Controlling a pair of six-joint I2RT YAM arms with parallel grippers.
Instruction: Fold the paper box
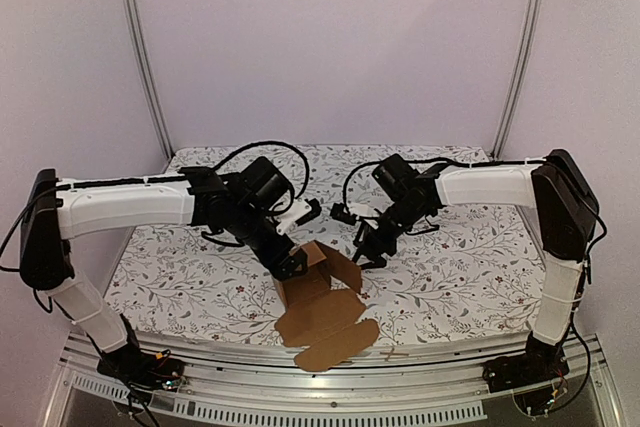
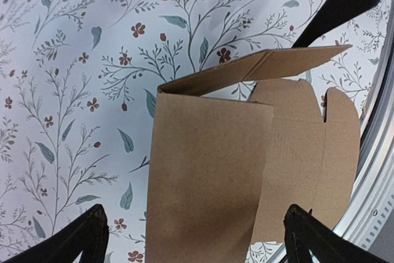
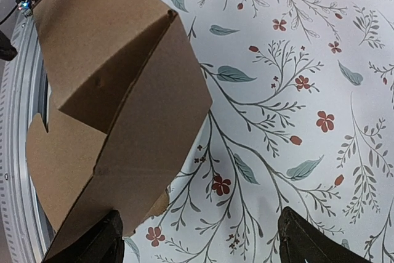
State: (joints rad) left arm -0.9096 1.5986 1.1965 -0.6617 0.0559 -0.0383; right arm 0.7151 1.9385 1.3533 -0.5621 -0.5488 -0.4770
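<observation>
- Left hand (image 1: 292, 263) has its fingers spread wide, clamped on nothing; right hand (image 1: 368, 253) is likewise spread and holds nothing.
- Progress looks partial. The paper box (image 1: 318, 299) has a couple of panels raised along their creases into a corner, while the rounded flaps lie flat on the table (image 1: 450, 277).
- Left to do, by this judgement: raise the remaining walls and tuck the flaps shut.
- The box sits right under the left hand, in the gap between its fingers, and just beside the right hand, off one finger, not between them.
</observation>
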